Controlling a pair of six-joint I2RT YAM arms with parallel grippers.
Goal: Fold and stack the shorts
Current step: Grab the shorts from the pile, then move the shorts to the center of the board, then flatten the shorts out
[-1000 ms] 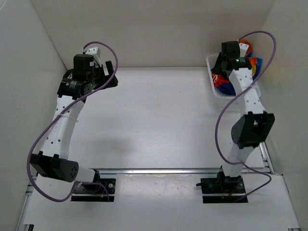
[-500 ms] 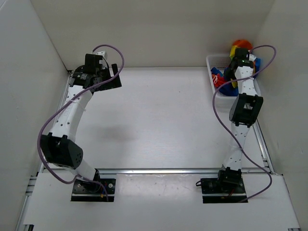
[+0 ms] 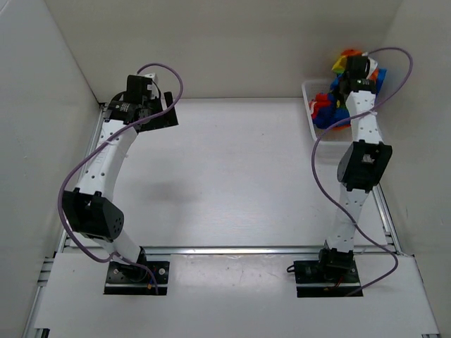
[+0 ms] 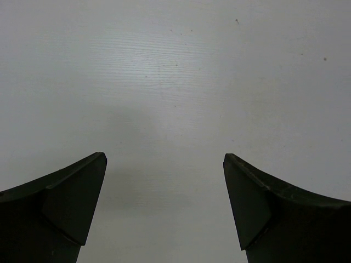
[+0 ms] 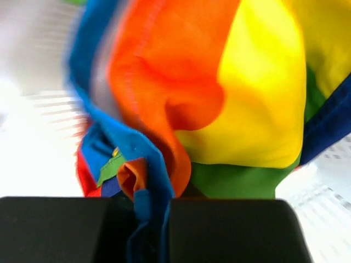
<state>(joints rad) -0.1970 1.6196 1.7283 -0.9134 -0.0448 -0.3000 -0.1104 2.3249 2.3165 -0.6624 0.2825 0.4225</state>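
1. Shorts hung bunched above the basket at the desk's far right.
2. Right claw had just clamped shut on them and lifted.
3. Left claw stayed wide open, empty.
4. Folding had not begun.

Bright even light, faint soft shadow on the table, right wrist view blurred, shorts out of focus

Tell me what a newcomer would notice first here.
The rainbow shorts grab the eye: a bright bunch pinched in the shut right gripper, over the white basket in the far right corner. The table and walls are pale by contrast. The left gripper hangs open over the white table at the far left.
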